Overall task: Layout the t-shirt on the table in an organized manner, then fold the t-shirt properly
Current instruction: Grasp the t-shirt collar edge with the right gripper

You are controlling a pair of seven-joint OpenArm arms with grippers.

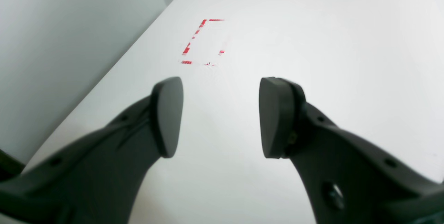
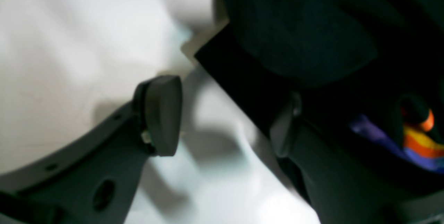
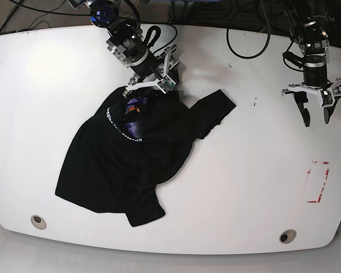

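Reaching into the collar area of the t-shirt point(image 3: 110, 165), the right end effector point(image 2: 225, 114) was seen with its jaws spread fairly wide: one finger point(image 2: 163, 113) stood over bare white surface point(image 3: 244, 187), the other lay against or under the black cloth beside the purple neck patch and orange print. Whether any cloth was actually pinched could not be told. The garment lay crumpled and skewed on the side of the surface nearest the right arm, one sleeve flung toward the middle, the hem toward the near edge. It was judged light, limp and prone to bunching, so it would drag and fold on itself if pulled from one point; the shoulder seams or the collar band were judged the better places to take hold. The right arm was stretched low from the far edge, wrist angled down to the neckline. The left end effector point(image 1: 220, 116) was held open and empty, hanging above bare surface, pointing more forward than down, well apart from the shirt and near the red outline mark point(image 1: 203, 42).
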